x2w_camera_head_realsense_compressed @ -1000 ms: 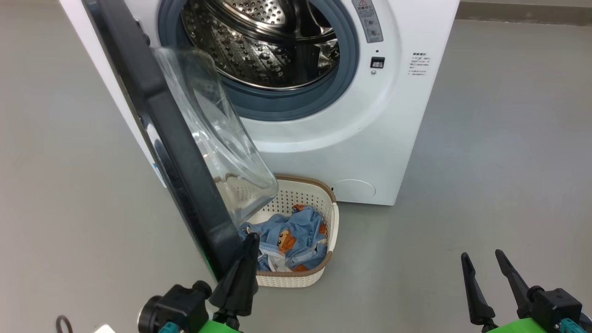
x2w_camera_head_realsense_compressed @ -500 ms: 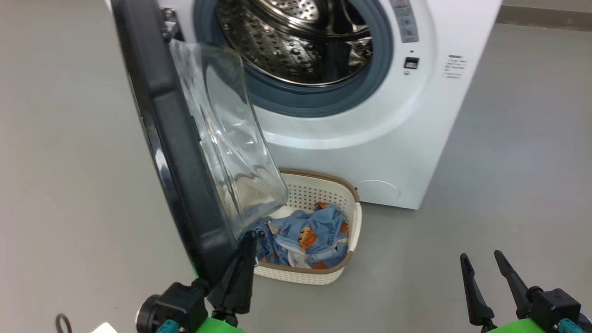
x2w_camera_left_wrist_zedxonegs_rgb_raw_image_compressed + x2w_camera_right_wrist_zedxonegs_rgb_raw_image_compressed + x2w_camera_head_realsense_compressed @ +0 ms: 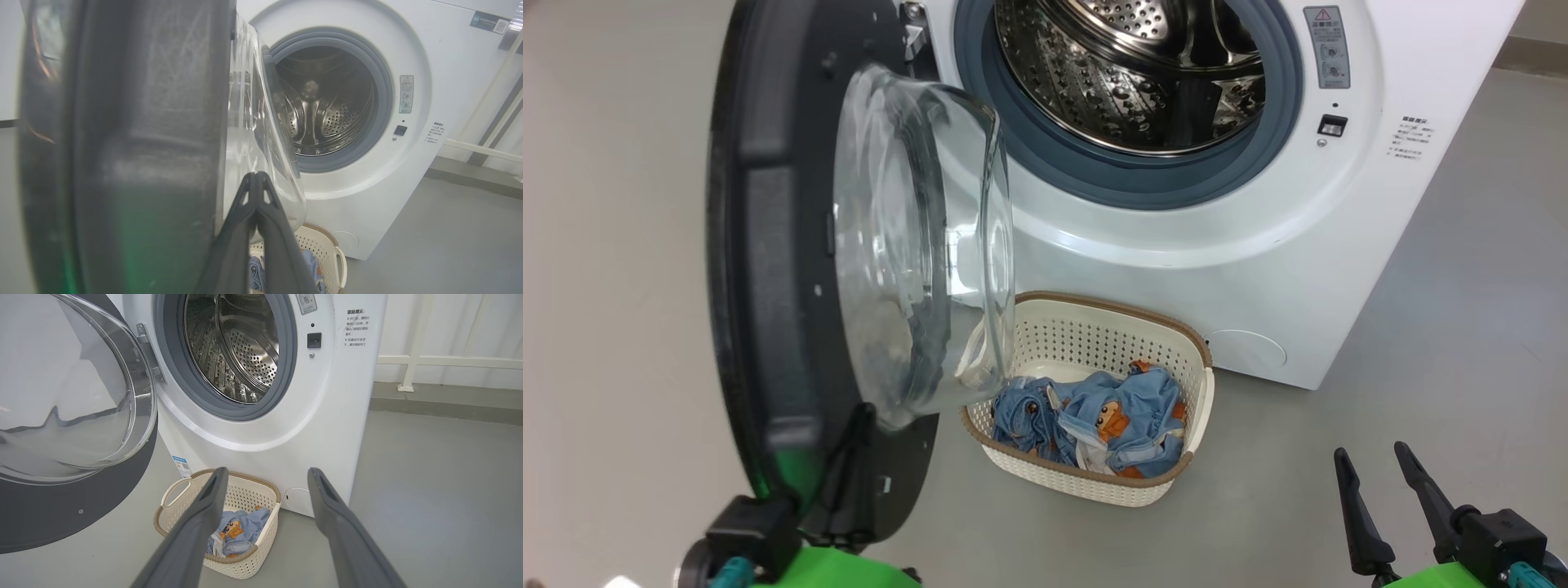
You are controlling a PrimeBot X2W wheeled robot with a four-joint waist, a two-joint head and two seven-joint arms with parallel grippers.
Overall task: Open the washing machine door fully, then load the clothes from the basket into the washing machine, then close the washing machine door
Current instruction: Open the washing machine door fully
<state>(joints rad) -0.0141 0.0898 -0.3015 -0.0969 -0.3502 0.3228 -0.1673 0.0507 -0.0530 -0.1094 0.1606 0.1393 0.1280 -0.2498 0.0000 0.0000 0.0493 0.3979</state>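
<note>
The washing machine door (image 3: 768,245) stands open at 9 o'clock, glass bowl (image 3: 915,245) bulging toward 3, the clenched left pincer (image 3: 256,179) at its lower rim. The right pincer (image 3: 1370,451) hangs released at 5 o'clock. The basket (image 3: 1201,384) of clothes (image 3: 1111,416) sits before the washing machine (image 3: 1258,269), long axis roughly 10 to 4.
</note>
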